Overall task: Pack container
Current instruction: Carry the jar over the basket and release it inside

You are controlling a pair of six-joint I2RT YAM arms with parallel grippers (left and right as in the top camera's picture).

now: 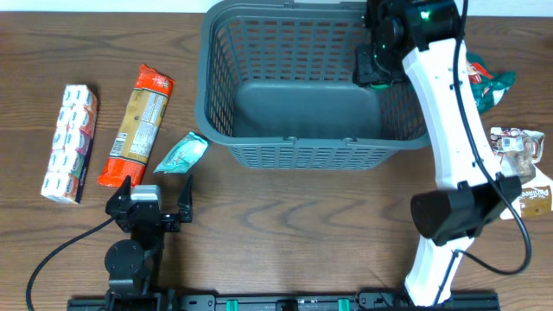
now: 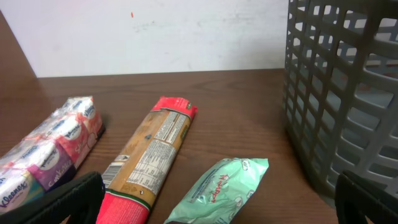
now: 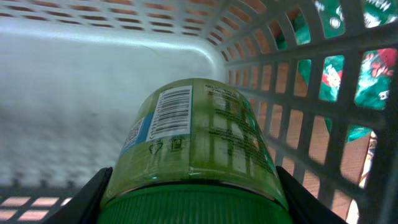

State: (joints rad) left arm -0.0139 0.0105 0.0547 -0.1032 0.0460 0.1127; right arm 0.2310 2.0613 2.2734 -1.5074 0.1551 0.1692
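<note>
right gripper (image 3: 196, 190) is inside the container (image 1: 294, 154), near its far right corner. Its jaws are clamped either side of a green-lidded jar (image 3: 193, 134), just below the lid. Can't tell if the jar is touching the floor. left gripper (image 1: 155, 192) sits at the near left of the table (image 1: 302, 229), jaws wide apart, nothing in them.

The container stands upright at the far middle of the table, with nothing else visible on its floor.

Handling, my read: rigid moulded plastic, light for its bulk, and the lattice walls may flex a little. It will probably slide on the table if bumped sideways. It's too wide to span, so the best hold is the thick rim, pinched over the edge, or a finger through a slot. The jar looks smooth and hard — likely slippery, so set it down gently.

Waiting on the left: tissue pack (image 1: 71, 142), long red-ended packet (image 1: 136, 125), mint pouch (image 1: 181, 153).
</note>
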